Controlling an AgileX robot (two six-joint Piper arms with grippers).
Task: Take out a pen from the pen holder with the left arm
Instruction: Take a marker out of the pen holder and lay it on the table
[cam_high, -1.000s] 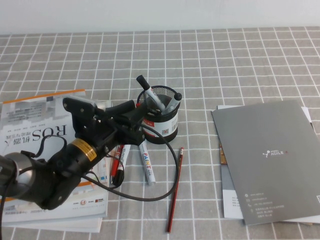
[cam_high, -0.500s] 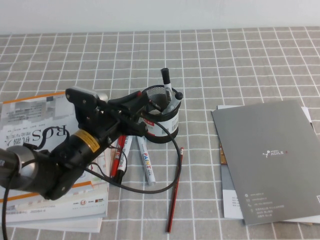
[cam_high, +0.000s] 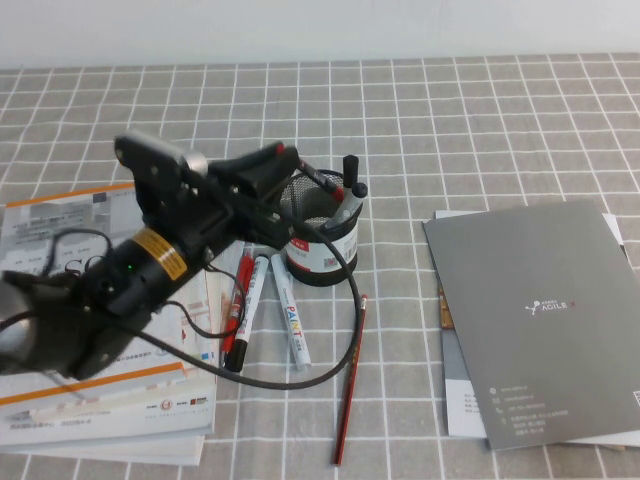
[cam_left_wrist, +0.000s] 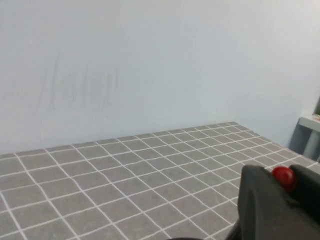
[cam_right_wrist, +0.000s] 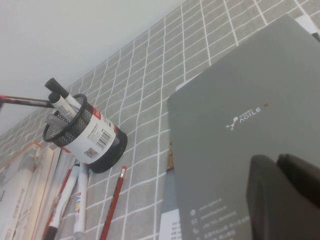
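A black mesh pen holder (cam_high: 322, 240) stands mid-table with black-capped markers (cam_high: 349, 188) in it. My left gripper (cam_high: 281, 160) hangs just above the holder's left rim, shut on a thin dark pen (cam_high: 320, 181). The pen slants from the jaws down toward the holder's mouth. Its red end cap (cam_left_wrist: 283, 175) pokes out between the black fingers (cam_left_wrist: 260, 200). From the right wrist view the same pen (cam_right_wrist: 30, 102) reaches sideways off the holder (cam_right_wrist: 82, 132). My right gripper (cam_right_wrist: 287, 192) hovers shut over the grey booklet (cam_right_wrist: 240, 125), outside the high view.
Two white markers (cam_high: 292, 320) and a red pen (cam_high: 238, 305) lie in front of the holder, with a red pencil (cam_high: 350, 380) to their right. An ROS book (cam_high: 90, 330) lies under the left arm. The grey booklet (cam_high: 540, 320) is at the right. A black cable (cam_high: 300, 375) loops over the markers.
The left gripper closed on the thin pen, then rose with it. A marker in the holder swung from leaning left to standing at the right rim.
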